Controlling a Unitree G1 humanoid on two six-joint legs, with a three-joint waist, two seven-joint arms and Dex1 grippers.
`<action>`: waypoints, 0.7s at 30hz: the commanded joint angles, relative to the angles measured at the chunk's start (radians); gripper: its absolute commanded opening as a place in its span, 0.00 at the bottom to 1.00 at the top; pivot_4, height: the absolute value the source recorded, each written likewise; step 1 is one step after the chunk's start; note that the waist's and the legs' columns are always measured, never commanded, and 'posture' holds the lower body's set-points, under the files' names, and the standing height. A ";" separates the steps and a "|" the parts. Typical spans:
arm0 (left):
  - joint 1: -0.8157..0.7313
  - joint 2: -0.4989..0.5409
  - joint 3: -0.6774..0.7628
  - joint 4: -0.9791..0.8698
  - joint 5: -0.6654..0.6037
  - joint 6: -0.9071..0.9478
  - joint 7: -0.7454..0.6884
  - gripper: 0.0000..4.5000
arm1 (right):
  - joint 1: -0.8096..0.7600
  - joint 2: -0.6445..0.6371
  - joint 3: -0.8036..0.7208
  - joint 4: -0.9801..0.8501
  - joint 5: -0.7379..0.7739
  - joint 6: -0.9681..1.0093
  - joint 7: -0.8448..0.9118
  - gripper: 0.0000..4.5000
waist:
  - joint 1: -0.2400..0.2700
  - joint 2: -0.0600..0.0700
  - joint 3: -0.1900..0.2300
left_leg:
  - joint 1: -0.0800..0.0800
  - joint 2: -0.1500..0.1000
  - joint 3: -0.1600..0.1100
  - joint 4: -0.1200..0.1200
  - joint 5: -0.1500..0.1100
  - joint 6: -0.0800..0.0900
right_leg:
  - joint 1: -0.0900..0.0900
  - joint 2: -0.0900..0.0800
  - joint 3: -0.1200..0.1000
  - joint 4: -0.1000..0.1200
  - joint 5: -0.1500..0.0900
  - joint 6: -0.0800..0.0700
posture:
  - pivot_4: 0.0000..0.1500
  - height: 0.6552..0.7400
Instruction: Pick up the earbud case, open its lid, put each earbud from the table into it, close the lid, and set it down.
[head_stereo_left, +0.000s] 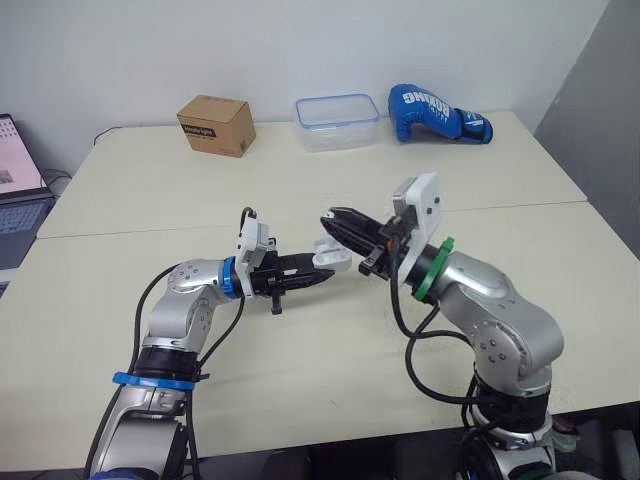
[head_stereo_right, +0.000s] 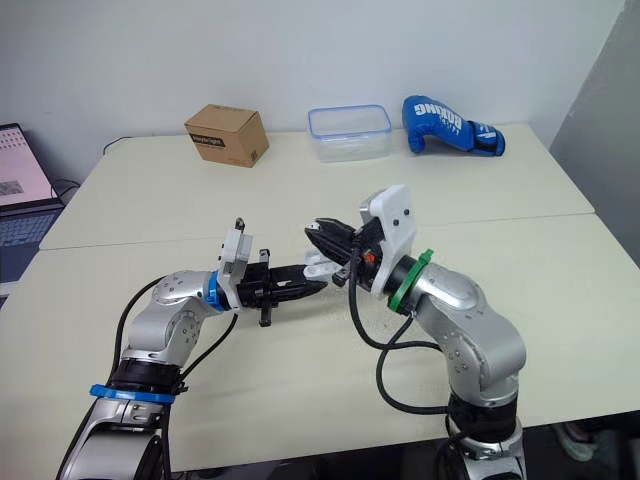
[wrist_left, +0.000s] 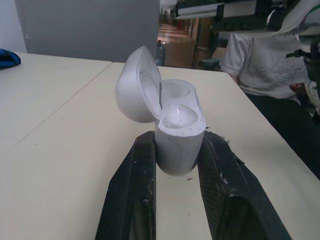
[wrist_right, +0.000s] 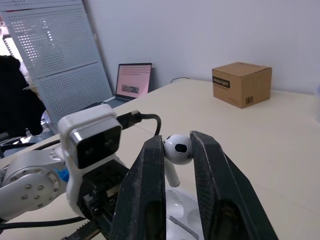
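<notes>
1. One earbud case (wrist_left: 177, 135).
2. One earbud (wrist_right: 178, 149) that can be seen.
3. Two grippers: the left gripper (head_stereo_left: 322, 276) and the right gripper (head_stereo_left: 332, 221).
4. One cardboard box (head_stereo_left: 216, 124).
5. One plastic container (head_stereo_left: 337, 122).
6. One boxing glove (head_stereo_left: 438, 114).
7. One laptop (head_stereo_left: 20, 190).
8. One person (wrist_left: 260, 55).

Fingers of the left gripper (wrist_left: 178, 142) cover the lower sides of the earbud case (wrist_left: 177, 125). Fingers of the right gripper (wrist_right: 177, 141) cover the flanks of the earbud (wrist_right: 178, 149). Beyond the left gripper, a person (wrist_left: 260, 55) is cut off by the picture's edge.

White earbud case (wrist_left: 179, 145) in mid-air, lid (wrist_left: 137, 85) hinged open; white earbud (wrist_right: 178, 149), stem down, just above it.
</notes>
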 joint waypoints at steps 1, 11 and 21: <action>-0.030 0.001 0.024 0.001 -0.022 0.012 0.007 0.18 | 0.003 -0.002 0.036 -0.006 -0.008 -0.072 -0.044 0.09 | 0.000 0.000 0.000 | 0.000 0.000 0.000 0.000 0.000 0.000 | 0.000 0.000 0.000 0.000 0.000 0.000 | 1.00 0.89; -0.071 0.004 0.043 0.039 -0.029 0.045 0.018 0.18 | 0.031 -0.005 0.111 0.042 -0.046 -0.208 -0.125 0.09 | -0.001 0.000 0.000 | 0.000 0.000 0.000 0.000 0.000 0.000 | 0.000 0.000 0.000 0.000 0.000 0.000 | 1.00 0.89; -0.095 -0.002 0.044 0.058 -0.033 0.054 0.020 0.18 | 0.028 -0.012 0.146 0.079 -0.042 -0.244 -0.143 0.09 | -0.001 0.000 0.000 | 0.000 0.000 0.000 0.000 0.000 0.000 | 0.000 0.000 0.000 0.000 0.000 0.000 | 1.00 0.89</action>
